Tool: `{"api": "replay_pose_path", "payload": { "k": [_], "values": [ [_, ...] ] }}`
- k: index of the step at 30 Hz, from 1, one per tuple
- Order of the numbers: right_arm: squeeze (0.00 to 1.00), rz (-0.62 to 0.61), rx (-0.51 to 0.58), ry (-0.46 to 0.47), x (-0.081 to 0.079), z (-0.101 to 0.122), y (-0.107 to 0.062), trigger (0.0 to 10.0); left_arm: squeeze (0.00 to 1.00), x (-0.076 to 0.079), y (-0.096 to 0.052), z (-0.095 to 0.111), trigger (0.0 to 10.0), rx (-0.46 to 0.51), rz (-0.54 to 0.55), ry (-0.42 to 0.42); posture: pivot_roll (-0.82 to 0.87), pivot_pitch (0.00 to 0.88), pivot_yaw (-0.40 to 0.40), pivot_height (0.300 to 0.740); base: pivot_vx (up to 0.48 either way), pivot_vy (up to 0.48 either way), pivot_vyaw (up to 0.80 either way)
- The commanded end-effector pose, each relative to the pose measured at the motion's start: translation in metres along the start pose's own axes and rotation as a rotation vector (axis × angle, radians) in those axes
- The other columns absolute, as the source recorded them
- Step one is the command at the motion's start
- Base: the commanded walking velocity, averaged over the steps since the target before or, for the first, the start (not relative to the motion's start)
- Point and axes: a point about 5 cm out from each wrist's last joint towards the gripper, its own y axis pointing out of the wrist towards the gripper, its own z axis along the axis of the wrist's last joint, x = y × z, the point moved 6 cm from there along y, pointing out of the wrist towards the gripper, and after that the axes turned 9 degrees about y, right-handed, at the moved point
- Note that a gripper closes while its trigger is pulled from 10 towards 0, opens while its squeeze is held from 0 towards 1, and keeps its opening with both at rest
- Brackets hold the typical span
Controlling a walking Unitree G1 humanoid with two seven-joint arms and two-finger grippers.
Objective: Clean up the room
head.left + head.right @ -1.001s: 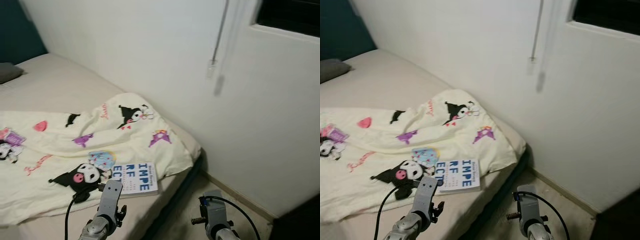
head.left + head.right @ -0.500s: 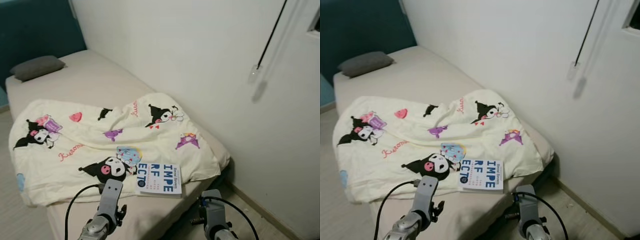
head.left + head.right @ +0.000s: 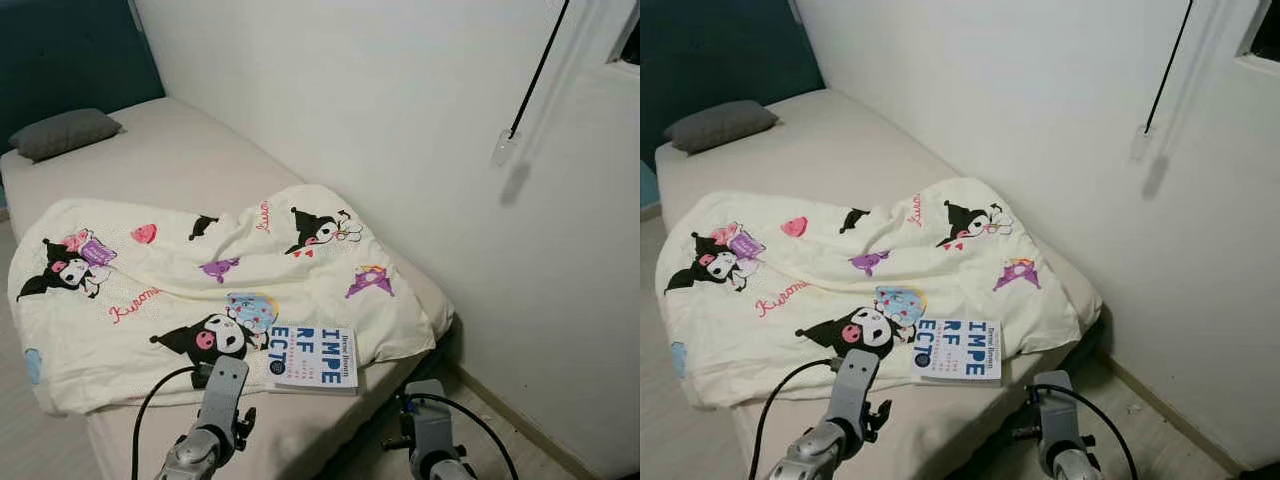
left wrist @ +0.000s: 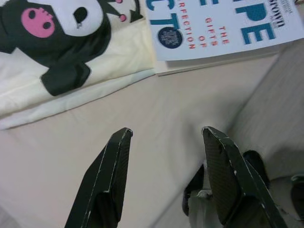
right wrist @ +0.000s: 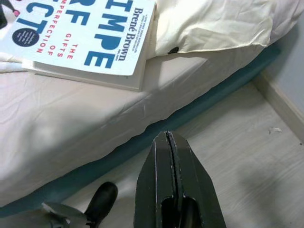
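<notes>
At the bed's (image 3: 190, 165) foot, the robot is sizing up the book (image 3: 314, 357), left pincer (image 4: 166, 145) gaping above the mattress, right pincer (image 5: 168, 142) pressed together over the floor (image 5: 247, 156), reaching likely next.

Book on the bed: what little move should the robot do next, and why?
Probably ease the open left gripper forward to the book. The book lies on the blanket edge just ahead of it, while the right gripper is shut, over the floor.

One bed (image 3: 200, 170), one grey pillow (image 3: 62, 132), one cream blanket (image 3: 180, 280) printed with cartoon figures, one white book (image 3: 314, 356) with blue lettering, one black cord (image 3: 532, 75) hanging by the wall, two grippers: left gripper (image 4: 166, 142), right gripper (image 5: 169, 142)
</notes>
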Motion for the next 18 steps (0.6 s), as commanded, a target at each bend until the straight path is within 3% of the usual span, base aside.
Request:
{"api": "replay_pose_path", "payload": {
  "k": [1,6,9,11,16,18],
  "values": [
    [0.00,-0.020,-0.027,0.016,0.0052,-0.0082,-0.0030,10.0,0.00,0.0013,-0.0010,-0.0070,10.0,-0.025,-0.003,-0.005,0.02,0.133,0.030,0.729,0.000,-0.439,0.00],
    [0.00,-0.020,-0.025,0.015,0.0053,-0.0081,-0.0031,10.0,0.00,0.0013,-0.0010,-0.0067,10.0,-0.025,-0.001,-0.011,0.02,0.133,0.030,0.729,0.000,-0.436,0.00],
    [0.00,-0.020,-0.025,0.014,0.0054,-0.0078,-0.0030,10.0,0.00,-0.0001,-0.0009,-0.0090,10.0,-0.040,0.011,-0.055,0.02,0.134,0.029,0.729,0.000,-0.442,0.00],
    [0.00,-0.020,-0.024,0.015,0.0055,-0.0077,-0.0030,10.0,0.00,-0.0011,-0.0006,-0.0112,10.0,-0.056,0.016,-0.120,0.02,0.135,0.028,0.729,0.000,0.000,0.00],
    [0.00,-0.018,-0.023,0.013,0.0057,-0.0067,-0.0027,10.0,0.00,-0.0027,-0.0008,-0.0102,10.0,-0.050,0.014,-0.096,0.02,0.137,0.026,0.729,0.000,0.480,0.00],
    [0.00,-0.018,-0.022,0.013,0.0054,-0.0064,-0.0025,10.0,0.00,-0.0051,-0.0014,-0.0089,10.0,-0.034,0.028,-0.102,0.02,0.136,0.025,0.729,0.000,0.000,0.00]
  ]
}}
